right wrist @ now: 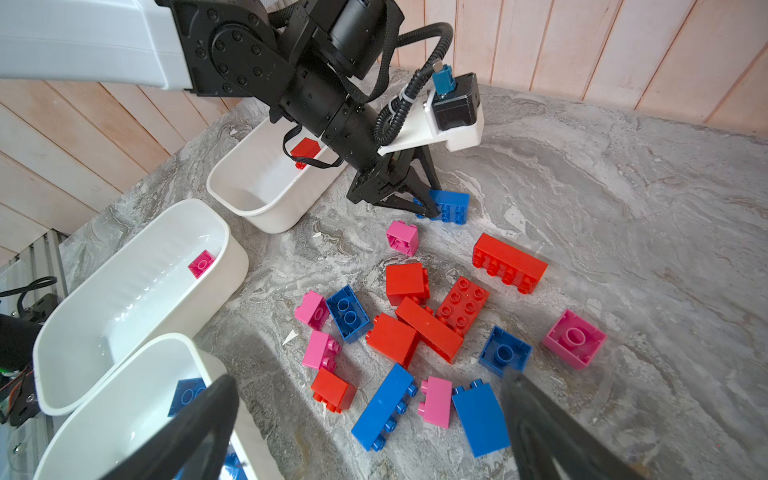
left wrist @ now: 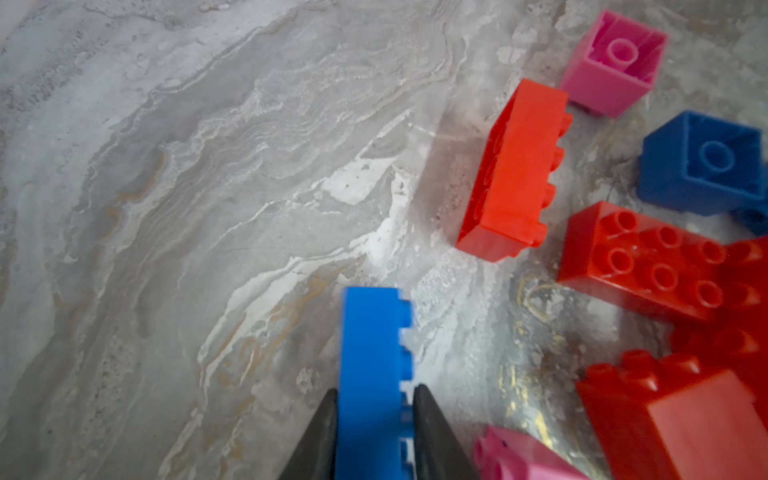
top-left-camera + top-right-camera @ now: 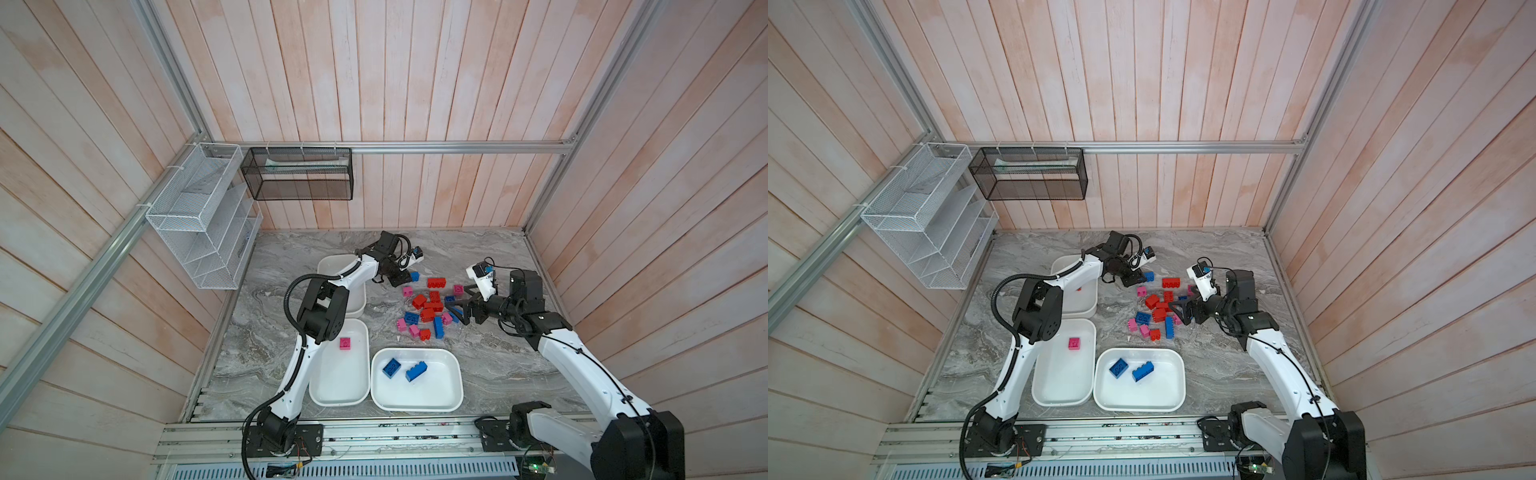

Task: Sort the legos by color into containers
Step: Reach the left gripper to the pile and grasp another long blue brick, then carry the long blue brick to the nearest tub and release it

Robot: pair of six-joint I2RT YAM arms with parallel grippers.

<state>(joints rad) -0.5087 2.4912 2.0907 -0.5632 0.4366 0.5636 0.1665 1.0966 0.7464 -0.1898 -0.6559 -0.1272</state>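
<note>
While the right gripper hovers spread wide over the pile's three o'clock edge, the left gripper is clamped on a blue lego at twelve o'clock; next, I'd guess, lift and carry it to the blue tub at six o'clock.

The bench is grey marble veined in white with faint tan streaks, and the walls behind it are pale pink-washed wooden planks. Between the black fingers of the left gripper sits a bright blue brick, and just beyond them lie loose legos in red, blue and pink. The three tubs are plain white: the far tub holds a red brick, the middle tub a pink brick, the near tub two blue bricks
</note>
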